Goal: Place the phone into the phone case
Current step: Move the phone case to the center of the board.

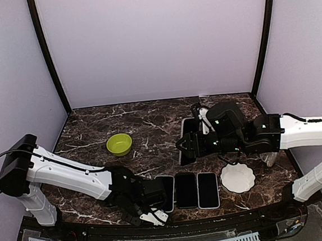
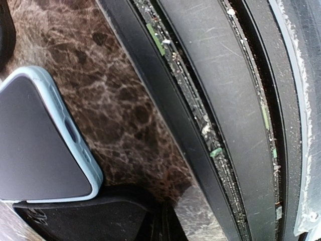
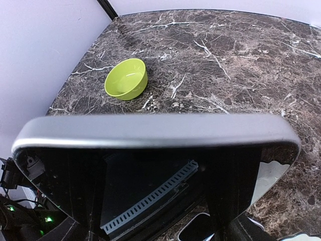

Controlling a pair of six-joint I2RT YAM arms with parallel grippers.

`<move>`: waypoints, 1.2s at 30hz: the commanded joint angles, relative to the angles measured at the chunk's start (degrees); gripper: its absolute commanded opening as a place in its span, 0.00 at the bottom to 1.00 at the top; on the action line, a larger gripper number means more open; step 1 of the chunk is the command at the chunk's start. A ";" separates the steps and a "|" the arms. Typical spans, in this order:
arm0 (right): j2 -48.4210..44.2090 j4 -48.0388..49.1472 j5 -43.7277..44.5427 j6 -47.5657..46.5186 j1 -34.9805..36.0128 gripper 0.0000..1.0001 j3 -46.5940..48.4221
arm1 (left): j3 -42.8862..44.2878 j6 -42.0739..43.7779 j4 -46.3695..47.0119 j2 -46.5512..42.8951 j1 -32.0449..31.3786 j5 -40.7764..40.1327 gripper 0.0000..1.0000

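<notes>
My right gripper (image 1: 192, 146) holds the phone (image 1: 188, 138) above the middle of the table, tilted up on its edge. In the right wrist view the phone (image 3: 155, 131) fills the lower frame with its silver rim and dark glossy face, and it hides my fingers. Another phone with a dark screen and a pale blue rim lies flat near the table's front edge (image 1: 166, 192). My left gripper (image 1: 153, 214) sits low just left of it, shut at the edge of a black phone case, with its dark fingers (image 2: 125, 221) touching the marble beside the case's corner.
Two more dark slabs, one black (image 1: 186, 190) and one pale-rimmed (image 1: 207, 189), lie right of the blue-rimmed phone. A green bowl (image 1: 119, 144) (image 3: 126, 79) stands left of centre. A white scalloped dish (image 1: 237, 177) is at the right. The black front rail (image 2: 210, 100) runs beside my left gripper.
</notes>
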 commanded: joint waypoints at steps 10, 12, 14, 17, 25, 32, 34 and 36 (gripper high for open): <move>-2.14 1.71 0.41 1.16 -0.40 0.00 0.04 | 9.46 -4.37 15.51 8.04 -0.78 0.68 0.00; -2.41 1.61 0.65 1.20 -0.42 0.00 -0.15 | 10.12 -5.51 16.35 8.21 -1.10 1.29 0.00; -2.52 1.55 0.67 1.15 -0.40 0.00 -0.20 | 10.18 -5.71 17.69 8.40 -1.37 1.09 0.00; -2.57 1.37 0.70 1.18 -0.40 0.00 -0.13 | 10.66 -5.76 18.68 8.89 -1.45 0.46 0.00; -2.05 -0.02 1.65 1.78 -0.40 0.00 0.64 | 10.31 -6.96 18.54 7.77 -1.58 -1.09 0.00; 3.10 -8.09 6.27 4.36 -0.11 0.00 5.50 | 2.65 -8.67 19.82 3.01 -1.50 -7.52 0.00; 4.19 -8.22 6.76 4.80 0.03 0.00 6.27 | 1.59 -9.57 19.68 2.69 -1.46 -8.17 0.00; 4.93 -7.95 7.04 5.13 0.12 0.00 6.95 | 0.88 -10.24 19.31 2.71 -1.45 -8.63 0.00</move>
